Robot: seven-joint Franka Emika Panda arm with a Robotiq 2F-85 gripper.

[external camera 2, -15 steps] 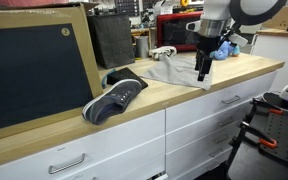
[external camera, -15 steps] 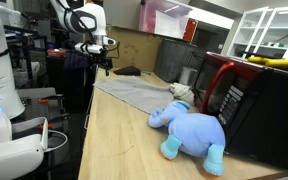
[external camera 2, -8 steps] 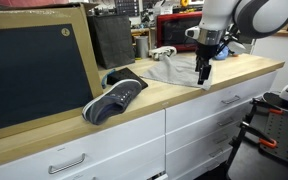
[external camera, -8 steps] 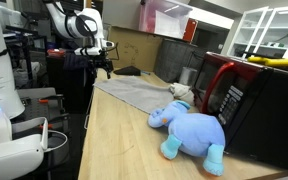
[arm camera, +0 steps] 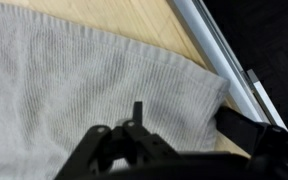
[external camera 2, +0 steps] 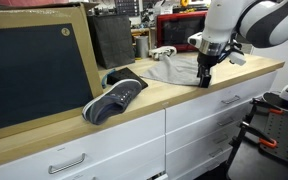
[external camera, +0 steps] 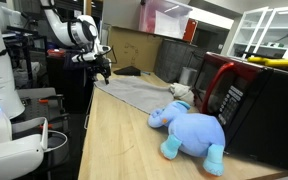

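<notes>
— On the desk (external camera: 114, 140), what lay there?
— A grey cloth (arm camera: 74, 80), spread flat, one corner close to the desk's edge.
— And the pincer (external camera 2: 204, 82)?
— It was down at that corner, pointing down. It stood mostly open. It looked like an approach. A grasp would call for closing on the corner.

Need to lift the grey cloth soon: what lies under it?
The wooden counter shows past the edges of the grey cloth, which lies flat on it below the gripper. Anything thin beneath the cloth would be covered and cannot be seen.
</notes>
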